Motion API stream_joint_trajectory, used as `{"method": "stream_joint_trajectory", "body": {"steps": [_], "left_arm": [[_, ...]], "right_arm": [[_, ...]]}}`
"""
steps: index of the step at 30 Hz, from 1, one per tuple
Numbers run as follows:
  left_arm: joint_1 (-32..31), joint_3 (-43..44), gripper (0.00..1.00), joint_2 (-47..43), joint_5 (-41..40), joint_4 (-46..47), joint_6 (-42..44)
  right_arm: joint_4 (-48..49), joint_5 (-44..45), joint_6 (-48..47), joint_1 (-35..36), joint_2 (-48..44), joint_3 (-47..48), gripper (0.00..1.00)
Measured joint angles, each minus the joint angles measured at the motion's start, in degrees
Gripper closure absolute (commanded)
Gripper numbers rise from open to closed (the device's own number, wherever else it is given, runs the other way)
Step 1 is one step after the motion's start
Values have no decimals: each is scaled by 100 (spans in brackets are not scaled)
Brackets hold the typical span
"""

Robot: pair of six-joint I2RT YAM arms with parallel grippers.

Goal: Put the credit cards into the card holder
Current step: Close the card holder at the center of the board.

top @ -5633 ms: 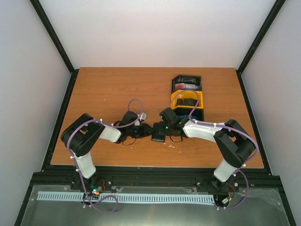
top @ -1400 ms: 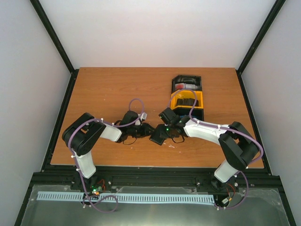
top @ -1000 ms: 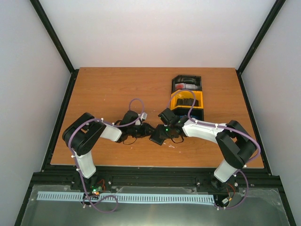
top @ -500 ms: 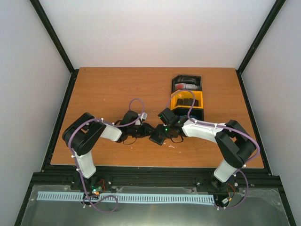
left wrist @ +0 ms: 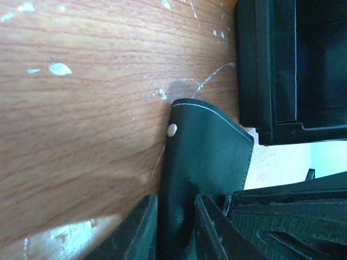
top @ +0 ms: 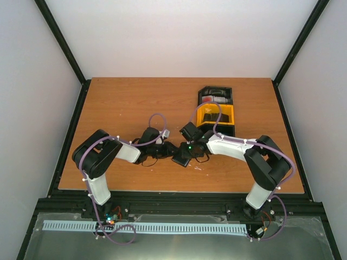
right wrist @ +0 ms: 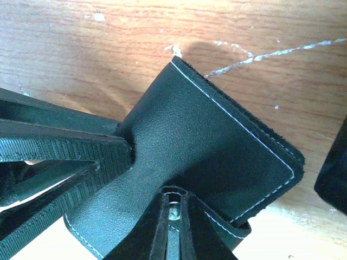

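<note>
Card holder (top: 181, 156), black with white stitching, is held near the middle of the counter (top: 119, 103), gripped from both sides. The left fingers (left wrist: 142, 227) are closed on one flap, just below its snap stud (left wrist: 171, 130). The right fingers (right wrist: 156, 238) are pressed together on the snap of the strap, in the middle of the holder. A red-and-white card (top: 214, 99) lies in the black tray (top: 230, 95) further back.

The card holder (top: 181, 156) lies near the front middle of the tabletop (top: 119, 103), between the left pincer (left wrist: 176, 214) on its left and the right pincer (right wrist: 173, 214) on its right. Behind it and to the right stands a row of trays (top: 200, 116), with credit cards (top: 213, 99) in the far one
</note>
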Motion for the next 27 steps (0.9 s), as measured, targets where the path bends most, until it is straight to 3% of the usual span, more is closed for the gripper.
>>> {"method": "stream_joint_trajectory", "body": {"steps": [14,19,23,27], "left_arm": [[17,-9,79,24,42,39,0],[-22,7,71,-188,-107,-129,22],[-50,57,59,-811,-645,-1082,125],[-50,66,48,-1565,-1397,-2302,254]], "right_arm": [[-566,348,39,170,444,549,96],[-402,485,42,223,166,356,79],[-372,719,-7,251,-503,188,70],[-350,1178,-7,258,-1788,109,59]]}}
